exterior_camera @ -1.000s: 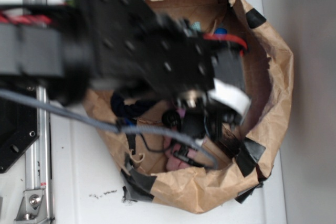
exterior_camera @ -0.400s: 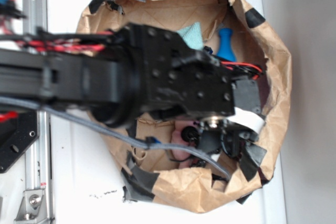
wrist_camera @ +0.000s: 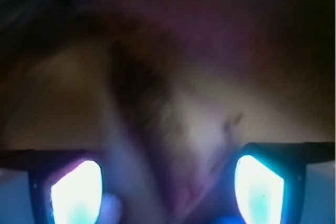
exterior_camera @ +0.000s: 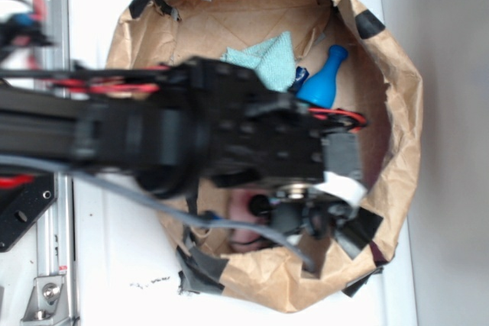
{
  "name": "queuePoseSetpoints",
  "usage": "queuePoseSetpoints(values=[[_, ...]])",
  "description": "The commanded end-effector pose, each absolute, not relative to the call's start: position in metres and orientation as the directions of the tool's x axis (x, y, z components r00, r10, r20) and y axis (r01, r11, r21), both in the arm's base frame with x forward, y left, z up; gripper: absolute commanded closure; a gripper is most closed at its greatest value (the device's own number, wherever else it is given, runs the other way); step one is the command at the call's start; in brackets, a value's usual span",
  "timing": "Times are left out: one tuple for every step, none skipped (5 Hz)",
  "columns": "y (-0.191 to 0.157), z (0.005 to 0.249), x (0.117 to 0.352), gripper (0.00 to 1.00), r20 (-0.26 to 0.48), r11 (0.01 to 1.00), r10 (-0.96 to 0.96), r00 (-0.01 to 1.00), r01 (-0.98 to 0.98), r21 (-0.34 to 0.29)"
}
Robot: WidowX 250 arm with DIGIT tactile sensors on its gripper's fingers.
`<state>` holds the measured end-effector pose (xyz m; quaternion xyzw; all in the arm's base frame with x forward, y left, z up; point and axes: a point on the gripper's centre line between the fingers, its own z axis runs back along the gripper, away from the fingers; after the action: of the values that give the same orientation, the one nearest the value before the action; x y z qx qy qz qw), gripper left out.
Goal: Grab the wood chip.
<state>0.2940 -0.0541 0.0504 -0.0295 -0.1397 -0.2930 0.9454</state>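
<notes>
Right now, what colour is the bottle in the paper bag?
Bright blue; the bottle shows best in the exterior view.

Count from the exterior view: one brown paper bag (exterior_camera: pixel 397 135), one blue bottle (exterior_camera: pixel 322 82), one light-teal cloth (exterior_camera: pixel 269 62), one pink item (exterior_camera: pixel 243 211), mostly hidden under the arm. Black tape strips (exterior_camera: pixel 370 24) on the bag rim: at least six visible. Wrist view is blurred; two glowing fingers (wrist_camera: pixel 76 192) show.

You see the jaws of the gripper (exterior_camera: pixel 306 215) low inside the paper bag (exterior_camera: pixel 397 112), with the cloth (exterior_camera: pixel 267 59) and the bottle (exterior_camera: pixel 321 82) lying above them, the bottle right of the cloth.
</notes>
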Motion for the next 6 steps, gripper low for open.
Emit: queuePoseSetpoints(values=[[-0.06,0.075,0.296,0.0,0.316,0.819,-0.558,0.767,0.569,0.066],[-0.063,0.065,0.305,0.0,0.282,0.825,-0.556,0.781,0.56,0.077],[-0.069,0.05,0.319,0.0,0.27,0.815,-0.569,0.777,0.576,0.06],[-0.077,0.038,0.317,0.0,0.269,0.806,-0.582,0.768,0.59,0.059],[-0.077,0.035,0.313,0.0,0.276,0.81,-0.573,0.771,0.584,0.052],[-0.073,0.037,0.312,1.0,0.284,0.835,-0.537,0.794,0.549,0.044]])
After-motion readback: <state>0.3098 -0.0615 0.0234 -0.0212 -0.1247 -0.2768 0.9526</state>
